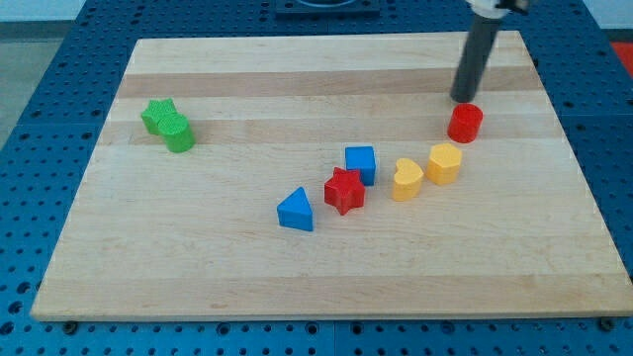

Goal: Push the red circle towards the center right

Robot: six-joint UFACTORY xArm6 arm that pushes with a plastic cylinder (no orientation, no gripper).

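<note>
Red circle (465, 123): it stands on the right part of the worktop (247, 267), toward the far side. It is a short round cylinder with its flat top facing up, so its axis is upright. From above it is round, so it has no long axis along the worktop and it points in no direction.
My tip (462, 99): it is at the lower end of the dark rod (475, 57), just beyond the far edge of the red circle, a little to its left. I cannot tell if it touches the block or is only just beside it.
Claw: the arm has no claw, only the rod, so nothing is released, clenched or grasped.
Yellow blocks: one yellow block (445, 163) lies near the red circle, on its near side and a little left. A yellow heart (406, 179) is just beside that block, on its left.
Blue cube (361, 163): it is left of the yellow heart, at the middle of the worktop.
Red star (344, 190): it is just beside the blue cube, on the near left side.
Blue triangle (296, 211): it is left of the red star and a little nearer.
Green blocks: a green star (157, 116) and a green round block (179, 133) touch each other at the far left, well apart from all others.
</note>
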